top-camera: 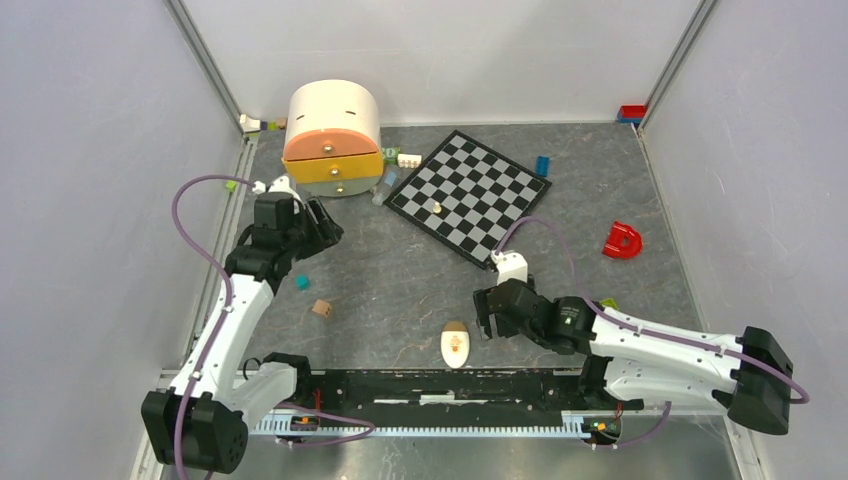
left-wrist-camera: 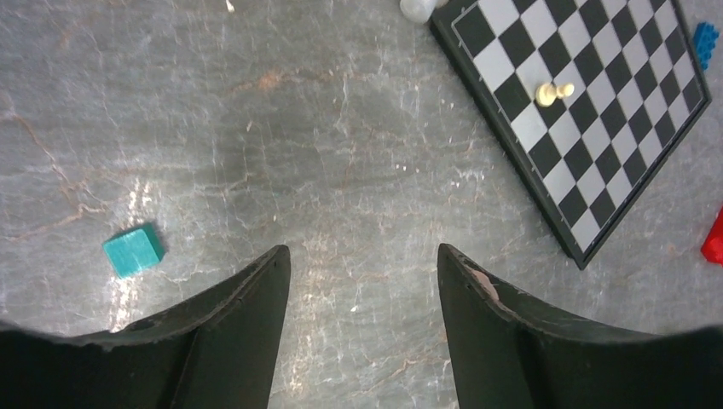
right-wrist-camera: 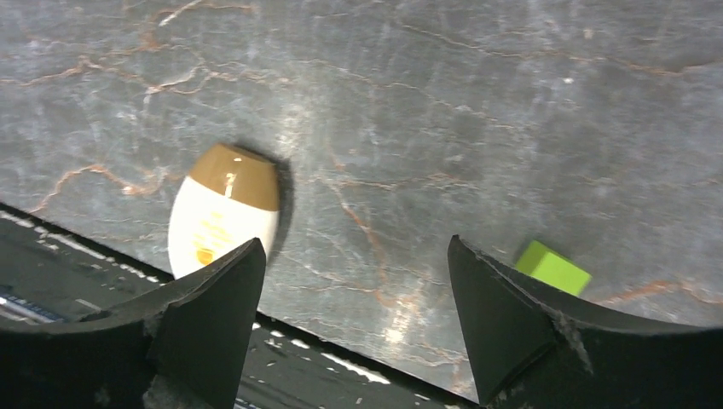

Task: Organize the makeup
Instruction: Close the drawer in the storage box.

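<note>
The only makeup I see is the cream oval (top-camera: 455,344) with a tan cap, lying flat at the table's near edge. In the right wrist view it (right-wrist-camera: 223,213) lies just beyond my left fingertip, outside the jaws. My right gripper (top-camera: 487,322) is open and empty just right of the oval, and shows open over bare table in its wrist view (right-wrist-camera: 354,256). My left gripper (top-camera: 325,233) is open and empty in front of the drawer box, over bare table in its wrist view (left-wrist-camera: 362,256). The compact, palettes, brushes, pencil and sachet are out of view.
A round cream drawer box (top-camera: 332,135) with orange and yellow drawers stands at the back left. A chessboard (top-camera: 470,195) holds one pale pawn (left-wrist-camera: 552,91). Loose toys: teal cube (top-camera: 301,282), brown cube (top-camera: 321,308), green brick (right-wrist-camera: 552,267), blue brick (top-camera: 541,165), red piece (top-camera: 622,241).
</note>
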